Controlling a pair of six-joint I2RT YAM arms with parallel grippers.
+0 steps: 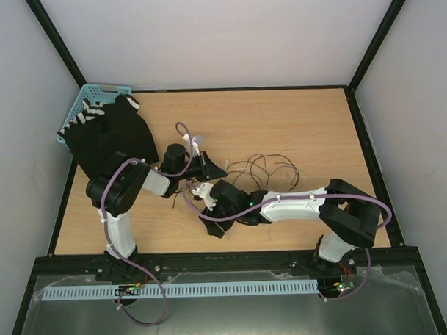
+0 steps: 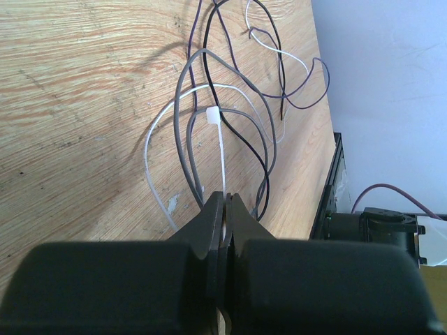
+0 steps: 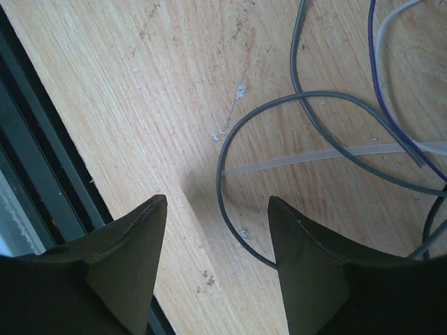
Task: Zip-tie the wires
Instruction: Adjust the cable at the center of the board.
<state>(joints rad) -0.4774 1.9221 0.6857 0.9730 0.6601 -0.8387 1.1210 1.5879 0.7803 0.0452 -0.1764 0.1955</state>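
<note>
Grey, white, black and purple wires [image 2: 192,98] loop ahead of the left gripper [image 2: 225,202], which pinches their white zip tie [image 2: 221,153] by its tail. The right gripper [image 3: 218,209] gapes beside a grey loop.

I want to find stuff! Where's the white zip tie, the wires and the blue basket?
zip tie [image 2: 213,116], left wrist view, on its square head.
wires [image 3: 314,93], right wrist view, on the top of a grey loop.
blue basket [image 1: 103,89], top view, on its back rim.
</note>
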